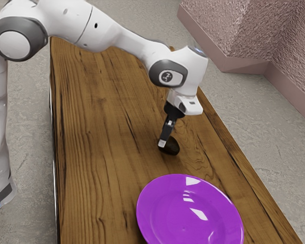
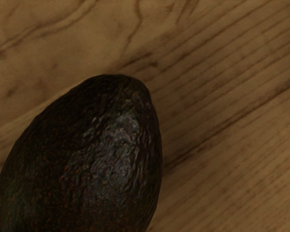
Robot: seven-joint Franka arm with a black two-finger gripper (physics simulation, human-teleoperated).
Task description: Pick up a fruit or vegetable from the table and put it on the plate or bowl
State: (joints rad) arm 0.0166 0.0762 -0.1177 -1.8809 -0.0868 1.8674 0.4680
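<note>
A dark, rough-skinned avocado (image 1: 172, 147) lies on the wooden table (image 1: 101, 127), a little beyond the purple plate (image 1: 189, 211). My gripper (image 1: 167, 144) is lowered straight down onto it, at table height, with the avocado right at its tip. In the wrist view the avocado (image 2: 87, 164) looms large directly under my hand, resting on the wood grain. The plate sits toward the exterior view's lower right, a short way from the avocado, with nothing on it.
The table is long and narrow, and its right edge runs fairly close to the plate. Bare wood (image 1: 91, 178) stretches to the exterior view's left of the avocado. A pink stone wall (image 1: 254, 30) stands off the table at the upper right.
</note>
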